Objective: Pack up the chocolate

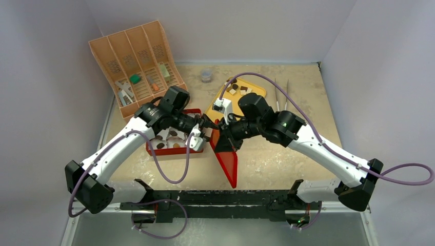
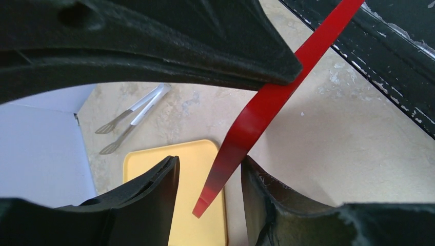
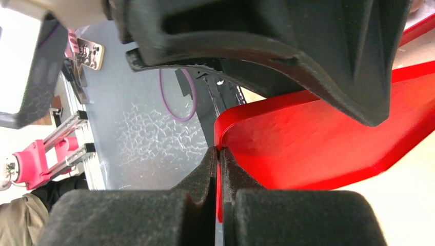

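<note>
2 arms meet at the middle of the table [image 1: 287, 159], both at 1 red lid [image 1: 228, 156] that stands tilted on edge. The right gripper [image 3: 219, 154] is pinched tight on the lid's [image 3: 318, 138] rim, its 2 fingers pressed to either face. The left gripper [image 2: 210, 169] is parted narrowly, 1 finger on each side of the lid's [image 2: 256, 113] thin edge; whether either pad touches it I cannot tell.

The chocolate [image 1: 234, 87] lies in 2 places. About 8 small brown and pale pieces sit on the far end of 1 yellow tray [image 1: 259, 91], just behind the right wrist. At least 3 more [image 1: 160, 145] sit in white paper cups in 1 red box [image 1: 169, 152] under the left arm, which hides the rest.

1 tan organizer [image 1: 123, 33] with 4 compartments leans at the far left corner, 1 small cup [image 1: 206, 75] stands near the back wall, and 1 pair of metal tongs [image 1: 281, 95] lies right of the tray. Bare tabletop opens to the right and in front of the lid.
</note>
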Tool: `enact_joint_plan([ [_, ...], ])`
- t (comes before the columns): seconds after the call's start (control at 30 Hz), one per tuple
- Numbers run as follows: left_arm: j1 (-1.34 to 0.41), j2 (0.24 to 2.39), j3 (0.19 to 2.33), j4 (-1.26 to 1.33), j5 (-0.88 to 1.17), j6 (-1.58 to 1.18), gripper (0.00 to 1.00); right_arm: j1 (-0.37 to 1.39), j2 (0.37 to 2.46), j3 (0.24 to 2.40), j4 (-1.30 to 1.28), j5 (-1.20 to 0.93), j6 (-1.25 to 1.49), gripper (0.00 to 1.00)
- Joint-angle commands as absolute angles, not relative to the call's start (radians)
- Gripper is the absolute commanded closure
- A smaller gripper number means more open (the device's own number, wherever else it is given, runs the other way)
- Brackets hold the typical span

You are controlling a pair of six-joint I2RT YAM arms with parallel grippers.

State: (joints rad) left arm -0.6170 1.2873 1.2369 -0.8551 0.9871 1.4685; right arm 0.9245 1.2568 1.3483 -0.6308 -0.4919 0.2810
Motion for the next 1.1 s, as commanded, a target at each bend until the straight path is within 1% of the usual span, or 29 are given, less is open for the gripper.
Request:
enact_joint_plan([
  [0.0,-0.615,1.266,1.232,-0.816,1.070,1.436,0.53,0.927,1.231,1.394,-0.576,-0.524,0.243,1.00],
  [0.17,-0.616,1.335,1.289,-1.040,1.091,1.618,0.54,0.927,1.223,1.400,-0.561,-0.535,0.226,1.00],
  [0.3,-0.617,1.406,1.364,-1.247,1.093,1.807,0.59,0.927,1.220,1.404,-0.548,-0.547,0.219,1.00],
  [0.4,-0.617,1.425,1.390,-1.281,1.097,1.836,0.67,0.927,1.225,1.415,-0.556,-0.545,0.208,1.00],
  [0.47,-0.615,1.421,1.398,-1.254,1.084,1.792,0.72,0.927,1.225,1.428,-0.574,-0.515,0.199,1.00],
  [0.53,-0.613,1.398,1.382,-1.156,1.074,1.655,0.84,0.927,1.210,1.436,-0.580,-0.449,0.200,0.99],
  [0.57,-0.612,1.374,1.365,-1.096,1.069,1.562,0.88,0.927,1.202,1.438,-0.578,-0.407,0.204,0.95],
  [0.63,-0.610,1.320,1.304,-0.913,1.053,1.379,0.95,0.927,1.179,1.442,-0.561,-0.309,0.222,0.89],
  [0.67,-0.609,1.290,1.266,-0.805,1.038,1.274,1.00,0.927,1.169,1.447,-0.554,-0.247,0.235,0.84],
  [0.73,-0.609,1.217,1.175,-0.552,0.988,1.039,1.00,0.926,1.146,1.454,-0.536,-0.101,0.272,0.73],
  [0.77,-0.609,1.182,1.122,-0.348,0.945,0.892,1.00,0.926,1.134,1.457,-0.525,-0.041,0.293,0.68],
  [0.83,-0.609,1.118,1.033,-0.079,0.825,0.636,1.00,0.927,1.108,1.455,-0.490,0.062,0.322,0.55],
  [0.87,-0.609,1.092,0.994,0.025,0.731,0.547,1.00,0.927,1.091,1.449,-0.454,0.100,0.335,0.46],
  [0.97,-0.609,1.051,0.958,0.163,0.563,0.383,1.00,0.926,1.038,1.418,-0.346,0.192,0.364,0.23],
  [1.0,-0.609,1.048,0.955,0.184,0.525,0.337,1.00,0.926,1.012,1.394,-0.296,0.223,0.368,0.17],
  [1.07,-0.608,1.048,0.954,0.239,0.443,0.215,1.00,0.927,0.981,1.347,-0.201,0.270,0.370,0.12],
])
